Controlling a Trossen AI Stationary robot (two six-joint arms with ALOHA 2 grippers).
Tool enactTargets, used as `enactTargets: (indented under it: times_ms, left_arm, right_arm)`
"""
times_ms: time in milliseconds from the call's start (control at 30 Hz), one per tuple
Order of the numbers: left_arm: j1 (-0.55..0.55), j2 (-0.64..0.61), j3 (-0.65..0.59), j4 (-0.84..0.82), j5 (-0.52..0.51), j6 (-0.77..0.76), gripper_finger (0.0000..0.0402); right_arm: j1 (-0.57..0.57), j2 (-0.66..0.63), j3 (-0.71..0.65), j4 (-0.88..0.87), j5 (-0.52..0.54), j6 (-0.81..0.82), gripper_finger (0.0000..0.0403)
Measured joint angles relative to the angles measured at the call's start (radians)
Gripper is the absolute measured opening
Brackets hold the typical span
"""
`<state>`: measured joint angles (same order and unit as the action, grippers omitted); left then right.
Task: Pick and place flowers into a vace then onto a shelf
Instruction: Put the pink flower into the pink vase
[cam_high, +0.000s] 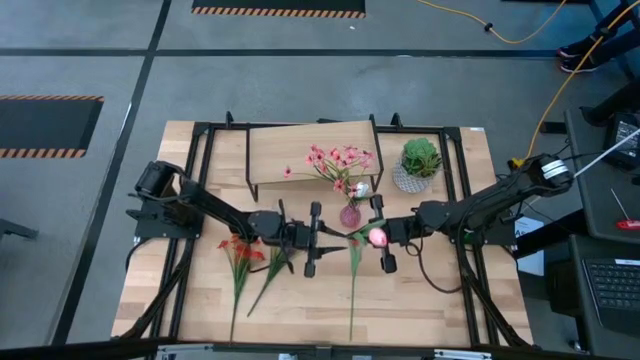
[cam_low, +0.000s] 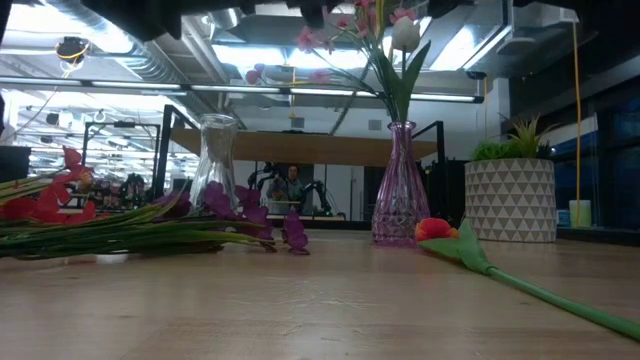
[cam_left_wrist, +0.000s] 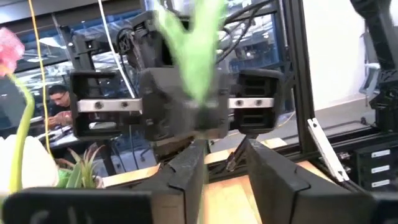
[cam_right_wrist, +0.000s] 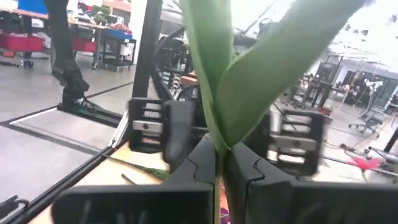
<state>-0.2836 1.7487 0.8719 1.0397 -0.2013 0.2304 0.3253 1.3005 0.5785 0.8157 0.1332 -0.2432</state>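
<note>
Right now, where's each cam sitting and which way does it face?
High: overhead, looking straight down on the table; both arms show.
Low: at table-top height, looking level past the pink vase into the room; no gripper clearly shows.
Left wrist: looks forward past the open left gripper.
Right wrist: looks forward past the right gripper, shut on a green stem.
Shared: each wrist view faces the other gripper; high and low both show the vase.
</note>
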Motion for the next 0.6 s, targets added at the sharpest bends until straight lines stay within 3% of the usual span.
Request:
enactTargets:
  times_ms: [233,400,600]
  left_arm:
    - [-0.018,-0.046,0.000,-0.059,-0.033,0.020,0.0136]
    - [-0.042,-0.138,0.000,-0.258,-0.093,0.052,0.0133]
    - [-0.073,-0.268,0.000,-0.483,-0.177,0.034,0.0108]
  right_arm:
    - [0.000,-0.008,0.000,-0.009,-0.017,0.002,0.0005]
    - [0.000,-0.030,-0.001,-0.050,-0.019,0.002,0.0004]
    - [0.000,-0.144,-0.001,-0.182,-0.021,0.030,0.0004]
